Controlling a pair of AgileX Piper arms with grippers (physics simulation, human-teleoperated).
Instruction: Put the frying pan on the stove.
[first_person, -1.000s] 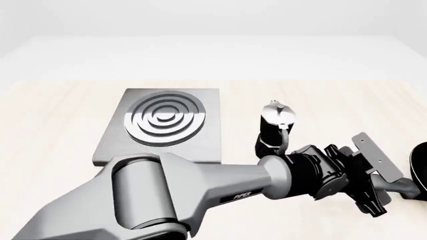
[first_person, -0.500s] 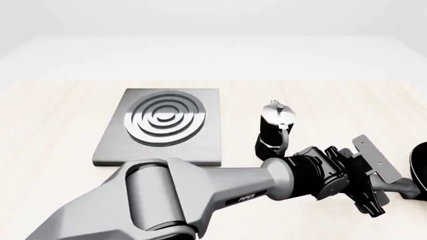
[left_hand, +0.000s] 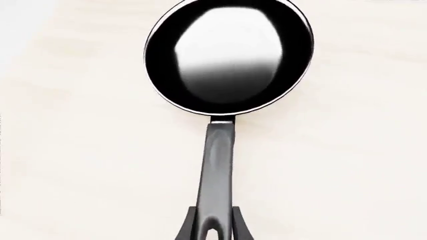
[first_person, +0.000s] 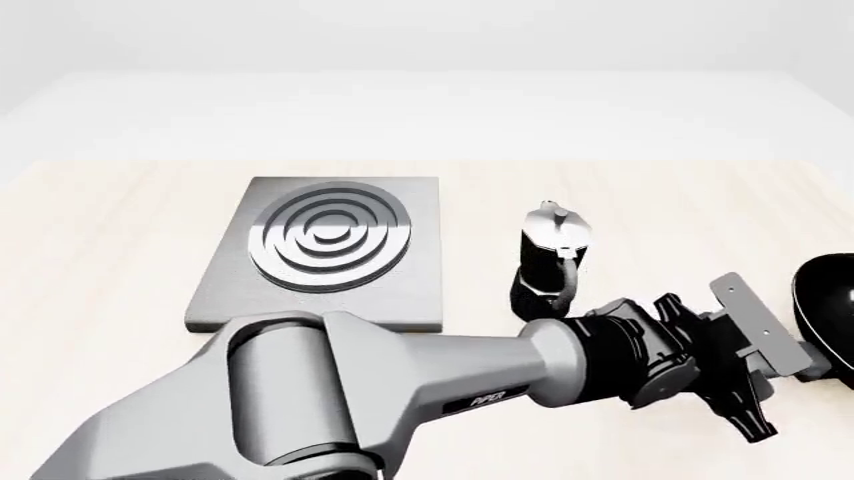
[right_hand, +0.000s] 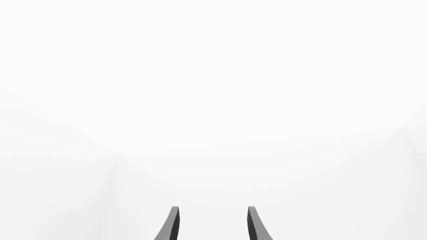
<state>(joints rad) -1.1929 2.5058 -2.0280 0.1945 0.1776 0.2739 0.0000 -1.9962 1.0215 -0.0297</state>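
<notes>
The frying pan (left_hand: 230, 55) is round and black with a glossy black inside, and its long dark grey handle (left_hand: 219, 170) runs back to my left gripper (left_hand: 215, 231), which is shut on the handle's end. In the front view the left arm reaches across to the far right, where the left gripper (first_person: 787, 368) holds the frying pan (first_person: 827, 298), cut off by the picture's edge. The stove (first_person: 327, 250), a grey slab with shiny rings, lies at the left centre, far from the pan. My right gripper (right_hand: 213, 225) is open, facing blank white.
A black-and-silver moka pot (first_person: 547, 258) stands between the stove and the left gripper, just behind the left arm's wrist. The left arm's big grey link fills the lower left of the front view. The table's far edge runs behind the stove.
The pan shows more at the right edge of the front view and sits higher and a little leftward. The left gripper has shifted slightly with it. The moka pot and stove stayed put.
</notes>
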